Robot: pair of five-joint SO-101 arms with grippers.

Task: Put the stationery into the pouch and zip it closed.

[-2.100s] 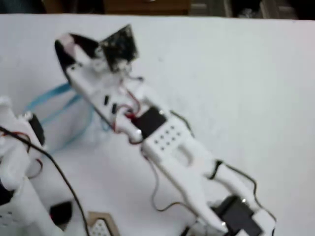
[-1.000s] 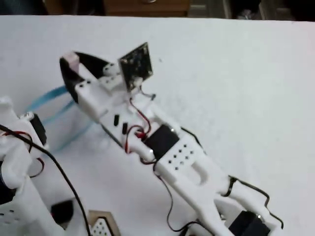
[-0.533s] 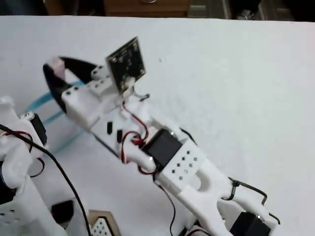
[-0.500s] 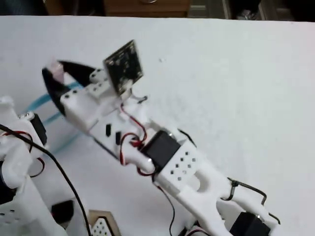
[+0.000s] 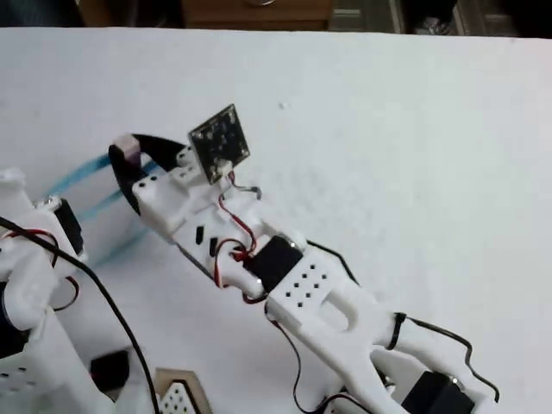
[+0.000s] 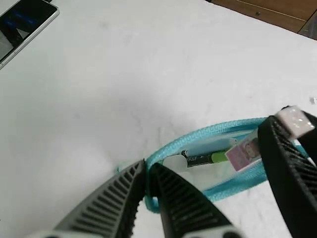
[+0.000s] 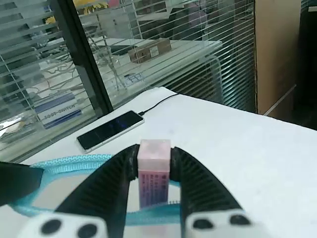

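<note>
Pink eraser (image 7: 154,171) in grip of right end effector (image 7: 154,154), over teal-rimmed pouch (image 7: 74,159).

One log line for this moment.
right gripper: shut on eraser, above pouch opening | left gripper: pinching pouch rim | pen: in pouch | pouch: unzipped

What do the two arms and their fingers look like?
The right arm and the left arm are white plastic with black motor blocks and thin red and black cables. The right arm carries a square circuit board. The fingers are dark and ribbed.
</note>
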